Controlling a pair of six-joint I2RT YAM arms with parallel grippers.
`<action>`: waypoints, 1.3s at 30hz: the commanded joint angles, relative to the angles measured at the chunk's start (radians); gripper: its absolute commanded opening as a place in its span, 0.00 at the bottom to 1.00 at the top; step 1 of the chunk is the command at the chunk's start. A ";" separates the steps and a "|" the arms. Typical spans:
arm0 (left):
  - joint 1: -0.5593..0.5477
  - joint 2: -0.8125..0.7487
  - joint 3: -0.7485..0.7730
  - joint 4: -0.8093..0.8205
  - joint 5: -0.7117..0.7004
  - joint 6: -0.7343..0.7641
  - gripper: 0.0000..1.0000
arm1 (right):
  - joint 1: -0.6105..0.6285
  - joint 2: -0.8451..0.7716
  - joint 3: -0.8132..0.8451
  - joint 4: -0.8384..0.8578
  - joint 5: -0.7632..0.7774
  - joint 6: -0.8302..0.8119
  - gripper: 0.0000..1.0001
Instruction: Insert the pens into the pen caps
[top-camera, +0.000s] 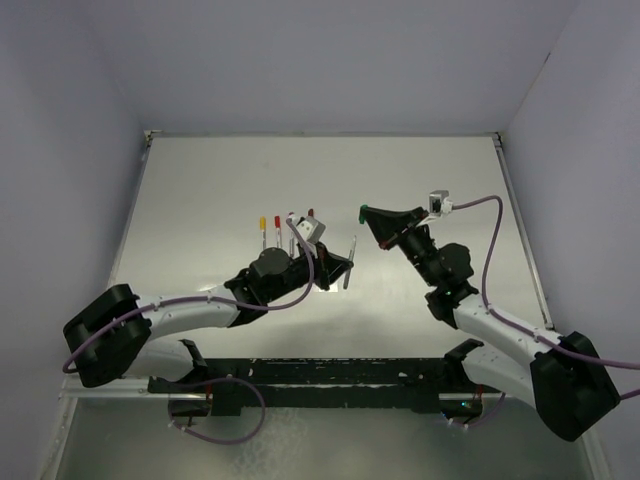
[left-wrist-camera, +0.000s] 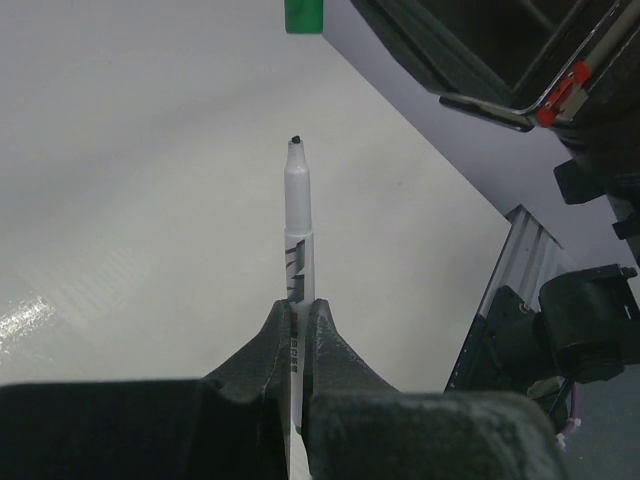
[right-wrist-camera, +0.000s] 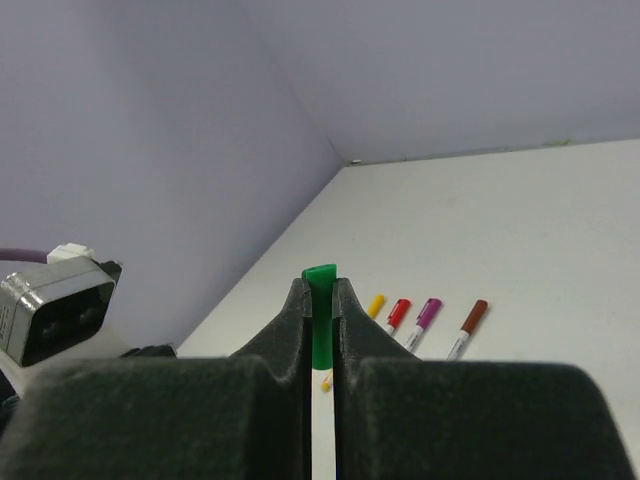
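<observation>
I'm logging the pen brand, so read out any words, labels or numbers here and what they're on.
None can be read.
Pen in the left hand: dark print and red lettering on its barrel, too blurred to read.
Green cap in the right hand: no text visible.

Hidden or cropped
Cannot see the lower barrel of the pen, swallowed by the left claw; cannot see the whole green cap, cropped at the left wrist view's top edge, nor its base inside the right claw.

text: none legible | pen print: too blurred
</observation>
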 joint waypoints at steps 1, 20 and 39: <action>-0.003 -0.039 0.001 0.122 -0.027 0.022 0.00 | 0.005 0.014 -0.013 0.172 -0.036 0.075 0.00; -0.002 -0.016 0.040 0.134 -0.036 0.030 0.00 | 0.005 0.065 -0.046 0.288 -0.080 0.167 0.00; -0.003 -0.013 0.050 0.136 -0.030 0.029 0.00 | 0.007 0.099 -0.064 0.329 -0.111 0.183 0.00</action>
